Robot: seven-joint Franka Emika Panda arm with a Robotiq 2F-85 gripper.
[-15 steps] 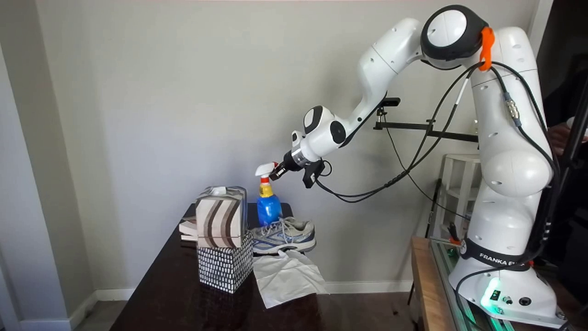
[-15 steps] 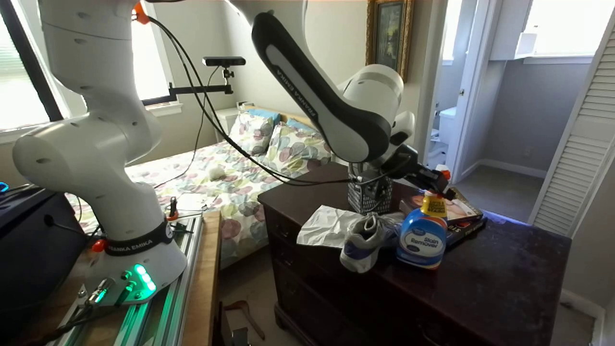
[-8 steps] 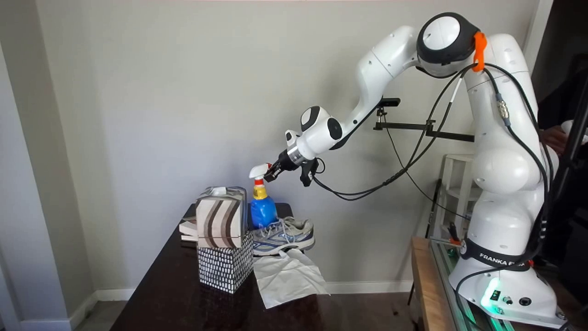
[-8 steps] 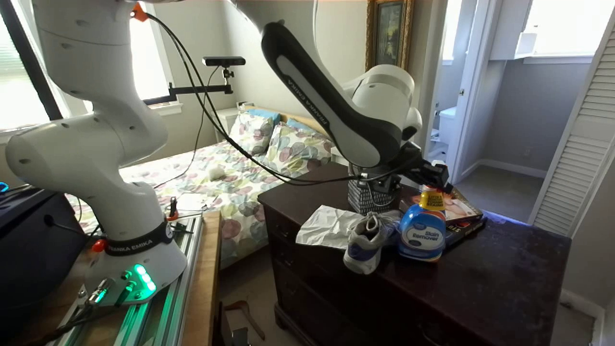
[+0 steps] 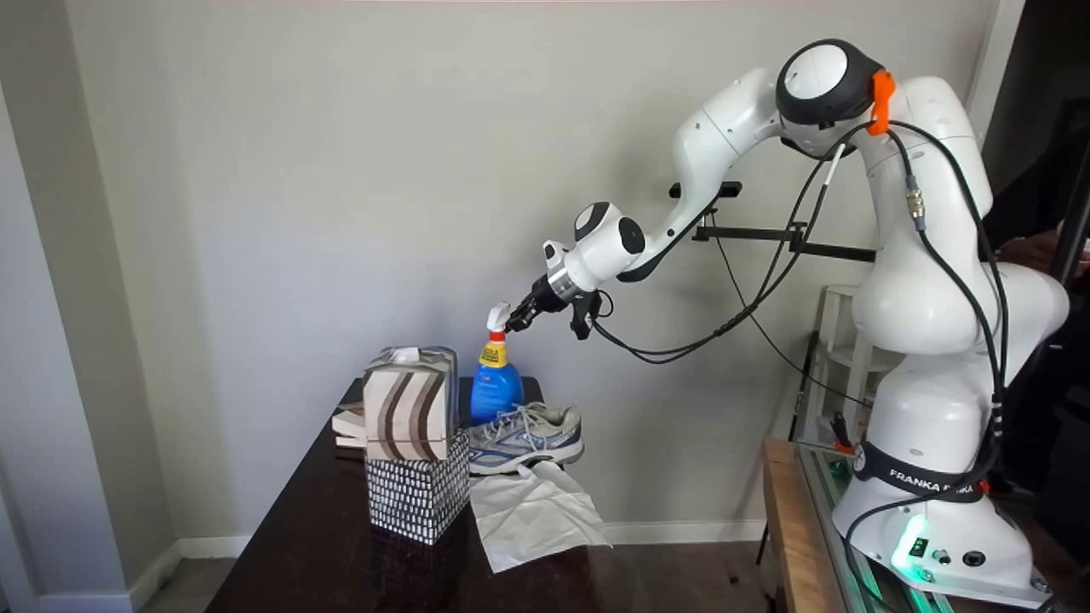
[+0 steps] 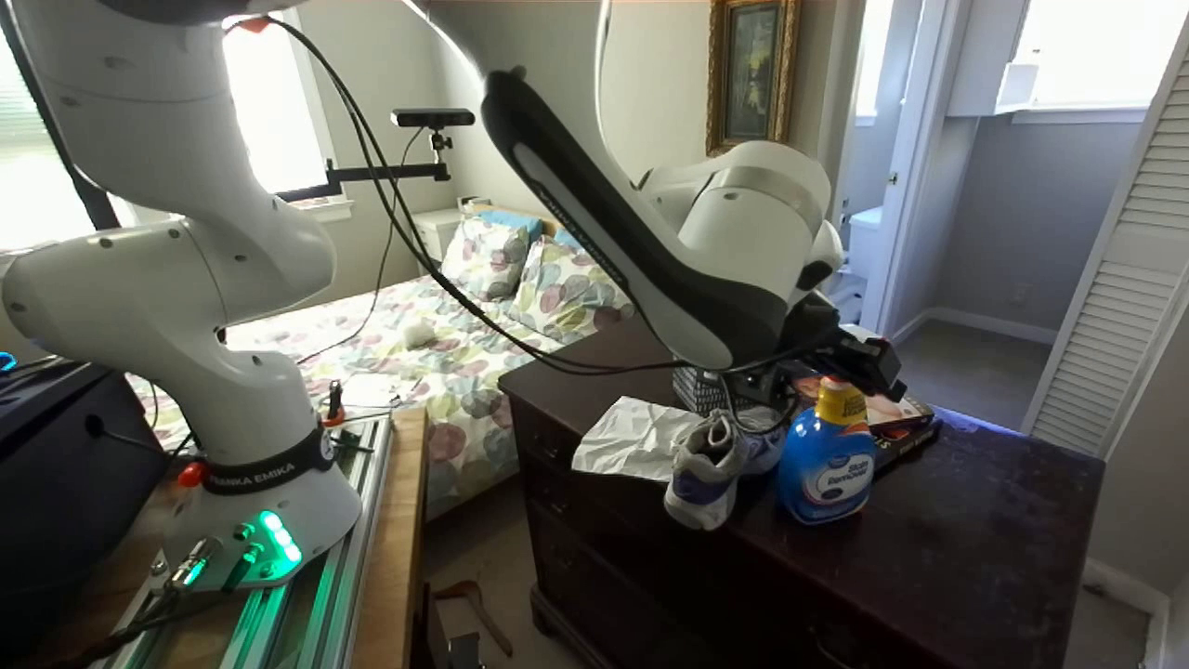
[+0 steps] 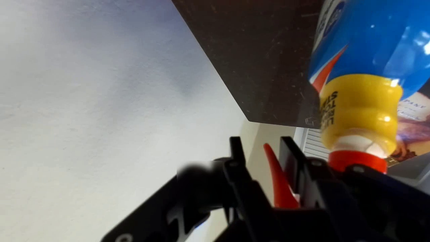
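Blue Stain Remover bottle (image 6: 825, 465), contents hidden — its red trigger (image 7: 281, 188) between spread fingers (image 7: 237, 168).

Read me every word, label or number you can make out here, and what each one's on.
"Stain Remover": label of the blue spray bottle.
"FRANKA EMIKA": black band on the robot base.
"PANY", the rest hidden: book cover.
Too small or blurred: the bottle's yellow collar, its dark oval, the black book spine, lettering on the arm.

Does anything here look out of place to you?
Yes: the running shoe sits up on the dresser, an odd spot for footwear, its heel seemingly jutting past the edge. Beside it, a crumpled white sheet also overhangs.
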